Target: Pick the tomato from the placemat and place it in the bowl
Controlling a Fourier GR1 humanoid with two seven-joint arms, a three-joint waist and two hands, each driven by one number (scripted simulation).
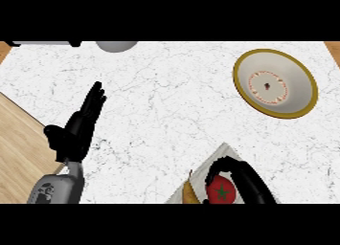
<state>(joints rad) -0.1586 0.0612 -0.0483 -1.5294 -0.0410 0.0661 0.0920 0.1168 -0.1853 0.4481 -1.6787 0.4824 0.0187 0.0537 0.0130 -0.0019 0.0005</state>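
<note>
Two black hands are showing: right hand (pixel 232 173) fingers curling around the round red tomato (pixel 221 191) on the placemat (pixel 225 152); left hand (pixel 79 125) resting open, fingers straight, on the marble desk (pixel 165 105); the gold-rimmed bowl (pixel 276 83) sitting far right.

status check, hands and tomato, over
Left hand open, resting at left. Right hand curled round tomato, still on placemat. Bowl far right, path over the counter clear.

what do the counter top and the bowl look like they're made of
The counter top looks like polished white marble or a stone imitation: pale with fine grey veins. The bowl looks like glazed ceramic: a smooth cream inside, a mustard-yellow rim and a reddish ring painted at the bottom, though coated metal or plastic could look alike.
</note>
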